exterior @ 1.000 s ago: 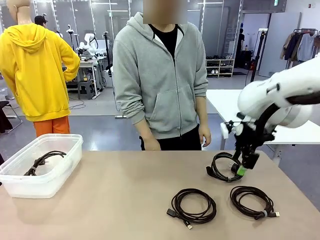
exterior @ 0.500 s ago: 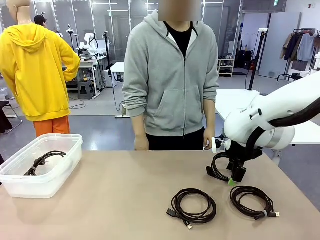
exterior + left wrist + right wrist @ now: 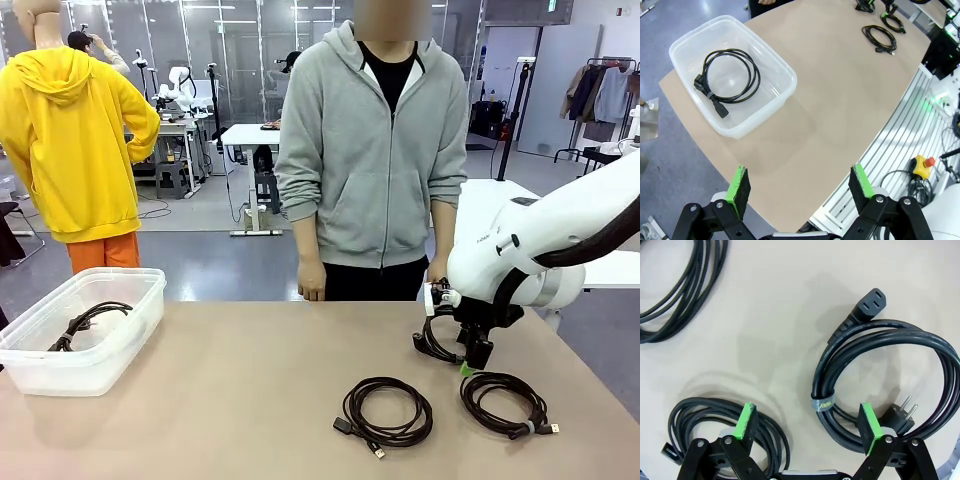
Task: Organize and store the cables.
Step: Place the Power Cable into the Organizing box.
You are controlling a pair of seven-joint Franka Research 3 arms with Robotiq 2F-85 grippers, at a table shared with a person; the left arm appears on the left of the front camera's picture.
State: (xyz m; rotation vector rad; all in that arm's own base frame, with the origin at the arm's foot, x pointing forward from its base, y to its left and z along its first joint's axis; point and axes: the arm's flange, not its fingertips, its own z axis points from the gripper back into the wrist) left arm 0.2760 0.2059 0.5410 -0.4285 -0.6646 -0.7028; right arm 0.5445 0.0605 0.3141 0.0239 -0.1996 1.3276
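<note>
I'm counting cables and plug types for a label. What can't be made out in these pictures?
Front view: the right arm covers most of the power cable; whether the right gripper touches it is unclear.
Right wrist view: the top-left coil is cut off by the picture edge, plugs unseen.
Left wrist view: the far coil is too small to tell its plugs.

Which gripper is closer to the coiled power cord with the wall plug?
Right. The right gripper is directly over the power cord, pads straddling one side of it. The left gripper is far across the table, near the plastic bin.
</note>
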